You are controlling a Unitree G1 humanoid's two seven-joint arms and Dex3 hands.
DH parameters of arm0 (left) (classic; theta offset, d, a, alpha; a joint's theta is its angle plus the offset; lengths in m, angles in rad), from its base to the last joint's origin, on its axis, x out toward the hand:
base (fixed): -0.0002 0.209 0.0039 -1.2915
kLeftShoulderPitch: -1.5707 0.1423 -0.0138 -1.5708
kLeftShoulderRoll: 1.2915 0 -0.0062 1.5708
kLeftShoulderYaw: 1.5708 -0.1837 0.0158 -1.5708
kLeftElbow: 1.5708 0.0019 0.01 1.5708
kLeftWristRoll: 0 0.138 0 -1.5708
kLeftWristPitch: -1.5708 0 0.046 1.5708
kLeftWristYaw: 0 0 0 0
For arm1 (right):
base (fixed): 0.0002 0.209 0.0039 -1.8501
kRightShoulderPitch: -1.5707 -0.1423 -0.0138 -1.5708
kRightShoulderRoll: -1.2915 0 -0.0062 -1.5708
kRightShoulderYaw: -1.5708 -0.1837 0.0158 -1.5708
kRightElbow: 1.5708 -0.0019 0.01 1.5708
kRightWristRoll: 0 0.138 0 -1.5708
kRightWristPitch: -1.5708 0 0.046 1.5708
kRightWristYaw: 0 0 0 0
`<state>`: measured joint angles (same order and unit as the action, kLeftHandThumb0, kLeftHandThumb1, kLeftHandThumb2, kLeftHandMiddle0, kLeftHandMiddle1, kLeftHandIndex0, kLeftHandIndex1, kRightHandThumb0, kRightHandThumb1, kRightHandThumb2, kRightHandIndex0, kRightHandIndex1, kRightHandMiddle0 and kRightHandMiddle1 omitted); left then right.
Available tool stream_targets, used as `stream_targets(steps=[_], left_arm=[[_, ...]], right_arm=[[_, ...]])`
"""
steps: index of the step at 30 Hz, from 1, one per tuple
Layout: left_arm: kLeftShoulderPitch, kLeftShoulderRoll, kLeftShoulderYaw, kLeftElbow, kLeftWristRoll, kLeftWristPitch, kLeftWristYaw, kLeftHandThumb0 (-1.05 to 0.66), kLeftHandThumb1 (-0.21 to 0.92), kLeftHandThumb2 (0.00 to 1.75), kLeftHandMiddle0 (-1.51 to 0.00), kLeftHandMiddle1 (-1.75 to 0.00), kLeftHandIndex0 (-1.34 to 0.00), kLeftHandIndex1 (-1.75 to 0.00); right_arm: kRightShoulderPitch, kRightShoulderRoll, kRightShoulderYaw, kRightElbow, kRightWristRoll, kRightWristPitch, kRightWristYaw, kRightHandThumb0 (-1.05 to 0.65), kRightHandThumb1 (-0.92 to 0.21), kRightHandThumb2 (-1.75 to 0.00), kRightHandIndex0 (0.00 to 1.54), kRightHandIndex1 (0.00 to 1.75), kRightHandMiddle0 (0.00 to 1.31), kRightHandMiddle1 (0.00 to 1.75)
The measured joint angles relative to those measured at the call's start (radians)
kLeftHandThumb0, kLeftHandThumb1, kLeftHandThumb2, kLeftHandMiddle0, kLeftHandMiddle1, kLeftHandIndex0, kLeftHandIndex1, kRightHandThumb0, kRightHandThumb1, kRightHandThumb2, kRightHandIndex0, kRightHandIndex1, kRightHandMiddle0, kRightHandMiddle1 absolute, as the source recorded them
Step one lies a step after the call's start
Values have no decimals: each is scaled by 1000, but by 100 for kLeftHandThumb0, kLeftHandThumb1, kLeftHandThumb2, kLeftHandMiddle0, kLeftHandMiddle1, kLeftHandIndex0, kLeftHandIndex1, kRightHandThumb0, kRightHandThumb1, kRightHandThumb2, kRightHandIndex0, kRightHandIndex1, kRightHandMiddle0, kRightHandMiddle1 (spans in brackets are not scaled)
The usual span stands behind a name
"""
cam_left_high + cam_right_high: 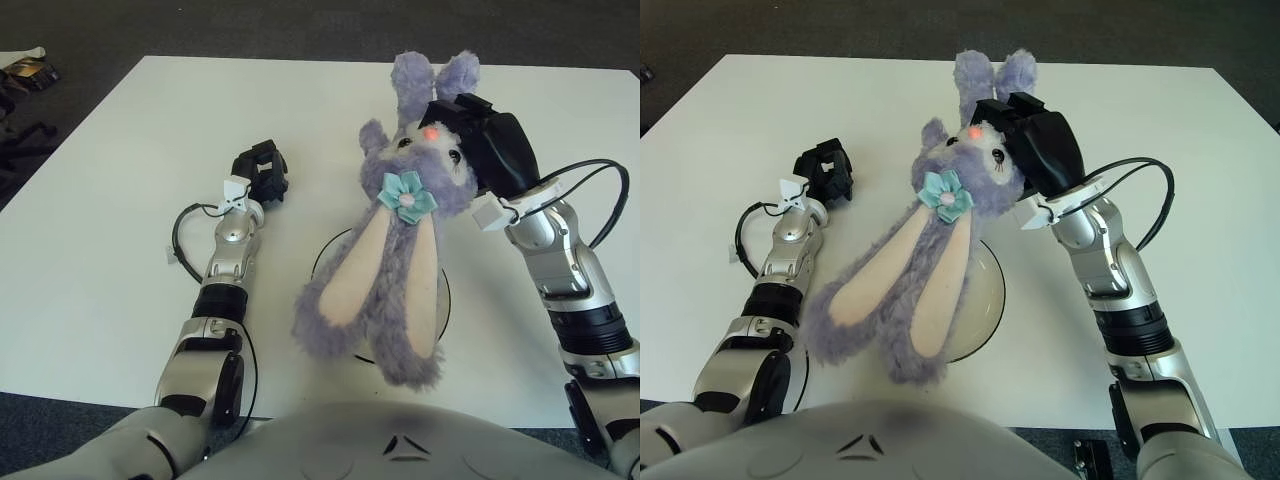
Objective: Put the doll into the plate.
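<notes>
The doll (pixel 395 250), a fluffy lilac plush rabbit with long floppy ears lined in pale pink and a teal fabric flower at their base, hangs in the air, gripped by the head. The right hand (pixel 478 140), black and blocky, has its fingers clamped around the rabbit's head just below the two upturned legs. The rabbit hangs head down, its long ears draping over the near half of the plate (pixel 443 290), so only slivers of the plate's thin dark rim show on either side of the fur; whether the fur touches the dish cannot be told. The plate is round, shallow and smooth, pale with a glossy look, and lies flat on the white table (pixel 110 180). The left hand (pixel 262 172) shows to the left of the plate, well apart from it, fingers curled inward with nothing in them, a thin black cable (pixel 185 235) looping beside its wrist. Broad bare tabletop lies beyond and to both sides of the plate, and the table's near edge runs close in front of it
</notes>
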<state>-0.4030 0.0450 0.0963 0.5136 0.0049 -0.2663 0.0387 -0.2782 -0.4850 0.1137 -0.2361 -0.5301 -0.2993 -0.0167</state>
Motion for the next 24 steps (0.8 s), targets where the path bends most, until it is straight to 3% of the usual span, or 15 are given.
stream_targets(steps=[14, 24], left_arm=[[-1, 2, -3, 1, 3, 6, 10, -54, 72, 94, -135, -175, -113, -175], [-2, 1, -1, 2, -2, 6, 10, -53, 71, 94, -135, -175, -112, -175]], right_arm=[[87, 32, -8, -159, 5, 46, 93, 54, -14, -153, 76, 175, 100, 175], [123, 51, -8, -196, -11, 57, 104, 54, -13, -154, 76, 175, 98, 175]])
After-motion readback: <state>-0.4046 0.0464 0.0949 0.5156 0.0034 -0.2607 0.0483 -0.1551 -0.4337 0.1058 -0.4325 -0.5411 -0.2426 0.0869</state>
